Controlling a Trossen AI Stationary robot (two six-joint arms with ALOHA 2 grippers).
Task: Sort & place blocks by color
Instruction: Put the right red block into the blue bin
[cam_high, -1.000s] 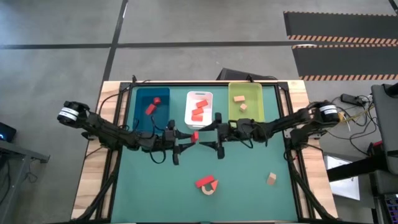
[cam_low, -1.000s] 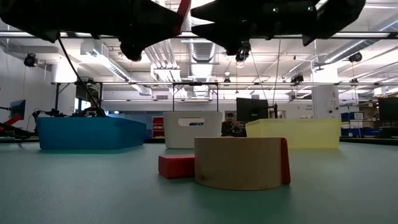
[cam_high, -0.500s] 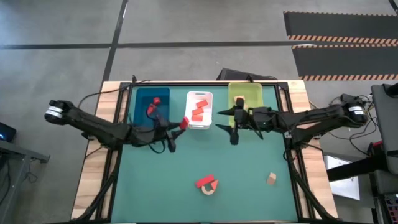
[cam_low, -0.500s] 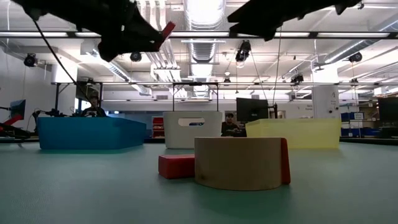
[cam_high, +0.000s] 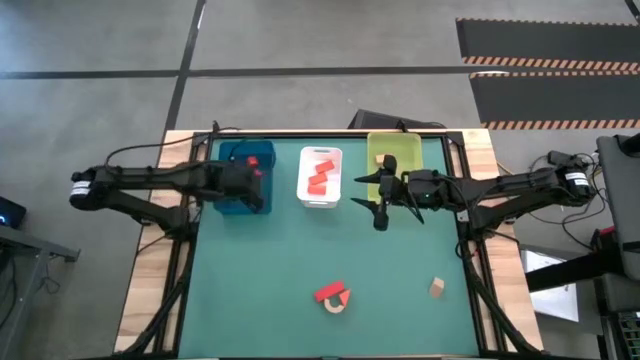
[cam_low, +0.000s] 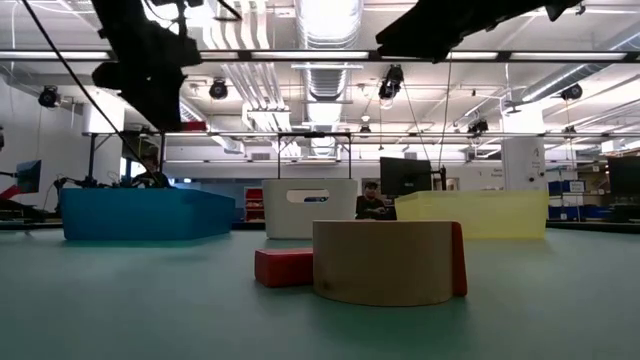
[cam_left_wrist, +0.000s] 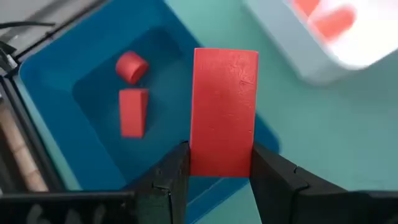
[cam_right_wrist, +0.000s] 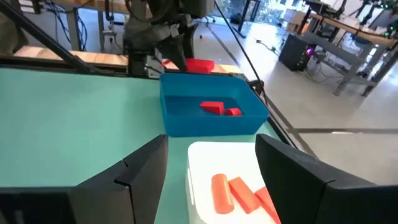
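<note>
My left gripper (cam_left_wrist: 221, 158) is shut on a red brick (cam_left_wrist: 224, 106) above the blue tray (cam_left_wrist: 56, 81), which holds two red pieces, a round one (cam_left_wrist: 132, 66) and a longer one (cam_left_wrist: 132, 112). The right wrist view shows that brick (cam_right_wrist: 199, 65) over the blue tray's (cam_right_wrist: 211, 127) left side. My right gripper (cam_high: 380, 207) hangs open and empty in front of the yellow-green tray (cam_high: 394, 150). A red brick (cam_high: 326, 293) lies against a tan arch (cam_high: 337, 304) on the mat, and a tan cube (cam_high: 437, 288) lies to their right. My left gripper pinches the red brick between its two fingers (cam_left_wrist: 171, 177), by its two long sides (cam_left_wrist: 198, 158) near one end. The fingers slant downward and lie along the brick, which sticks out past them. The brick is lifted clear above the blue tray.
The white tray (cam_high: 322, 190) between the blue and yellow-green ones holds several red blocks (cam_high: 320, 178). The yellow-green tray holds tan pieces (cam_high: 384, 158). All three trays stand along the far edge. Open green mat (cam_high: 300, 250) lies between them and the loose blocks.
My left gripper has carried the red brick from the middle of the mat toward the far left, over the blue tray, and has tipped from level to pointing down. My right gripper has drawn back toward the right and risen, then kept still.
</note>
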